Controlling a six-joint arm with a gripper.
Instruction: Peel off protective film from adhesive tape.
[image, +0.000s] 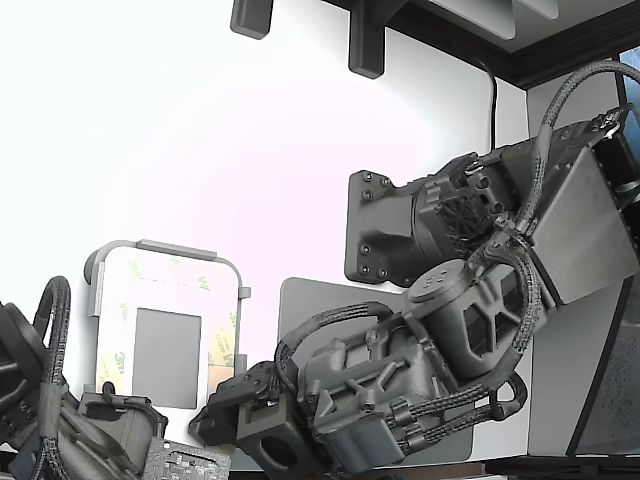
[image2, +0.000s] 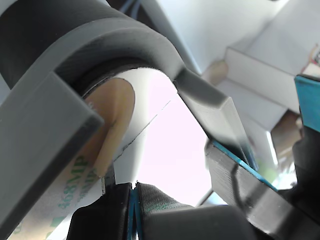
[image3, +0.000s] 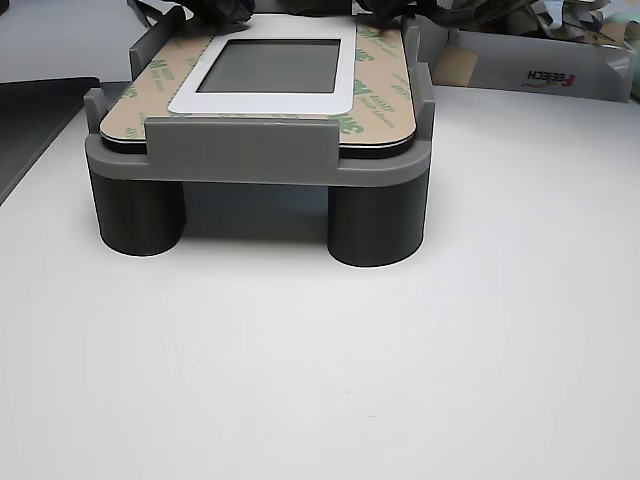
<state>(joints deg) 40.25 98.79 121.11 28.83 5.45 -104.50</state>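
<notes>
The white grey-centred plate (image: 165, 290) sits in a grey raised fixture (image: 160, 247). The tan protective film (image: 228, 340) with green logos is curled up at the edge by my gripper, and the adhesive tape is hidden under it. My gripper (image: 215, 408) is at the plate's near corner in the exterior view. In the wrist view the gripper (image2: 132, 192) has its jaws pressed together right at the edge of the film (image2: 107, 120). I cannot tell whether any film is pinched between them. The other view shows the plate (image3: 260, 100), the fixture (image3: 250, 150) and the tan film (image3: 375, 90).
A second arm (image: 60, 410) stands at the exterior view's lower left beside the fixture. A large grey mat (image: 300, 300) lies under my arm. A white box (image3: 540, 50) of discarded strips stands behind the fixture in the other view. Dark mounts (image: 365, 40) hang overhead.
</notes>
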